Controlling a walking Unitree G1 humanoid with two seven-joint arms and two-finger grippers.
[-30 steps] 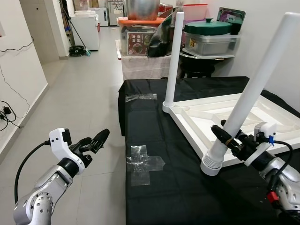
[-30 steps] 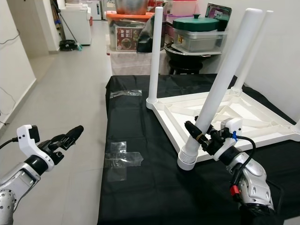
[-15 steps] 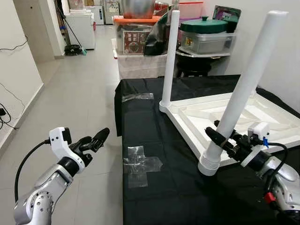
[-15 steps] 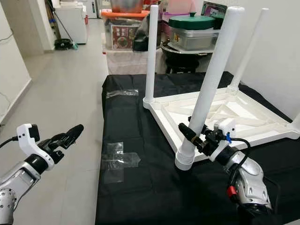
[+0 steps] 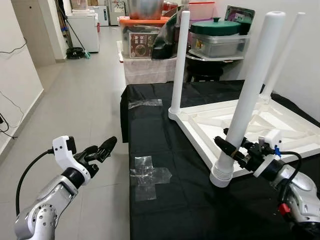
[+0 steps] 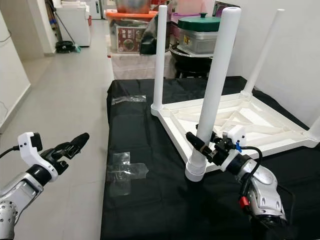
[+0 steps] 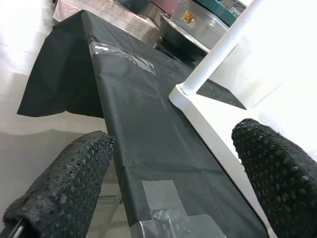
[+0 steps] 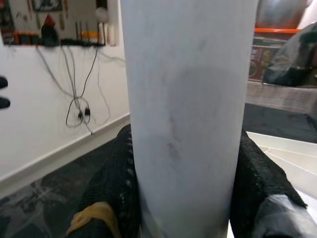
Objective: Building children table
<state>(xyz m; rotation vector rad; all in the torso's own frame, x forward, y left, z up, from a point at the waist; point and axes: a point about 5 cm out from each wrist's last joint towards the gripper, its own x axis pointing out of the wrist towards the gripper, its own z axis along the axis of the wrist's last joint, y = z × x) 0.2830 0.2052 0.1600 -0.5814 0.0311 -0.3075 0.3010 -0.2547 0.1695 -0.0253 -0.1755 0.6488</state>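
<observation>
The white children's table (image 5: pixel 250 122) lies upside down on a black cloth (image 5: pixel 170 150) that covers a work surface, with its legs pointing up. The nearest leg (image 5: pixel 245 100) stands at the corner of the table closest to the robot, and its ribbed base sits on that corner, slightly tilted. The right gripper (image 5: pixel 231 150) holds this leg low down, just above the ribbed base; in the right wrist view its two black fingers (image 8: pixel 111 183) press on both sides of the white tube, so the jaws are closed around the leg. A second leg (image 5: pixel 179 60) stands upright at the far left corner of the table, and a third, thinner-looking leg (image 5: pixel 280 55) rises behind the nearest leg. Pieces of clear tape (image 5: pixel 147 176) are stuck on the cloth to the left of the table. The left gripper (image 5: pixel 100 150) hovers over the floor, well apart from the table on its left side, with the jaws open and holding nothing.
</observation>
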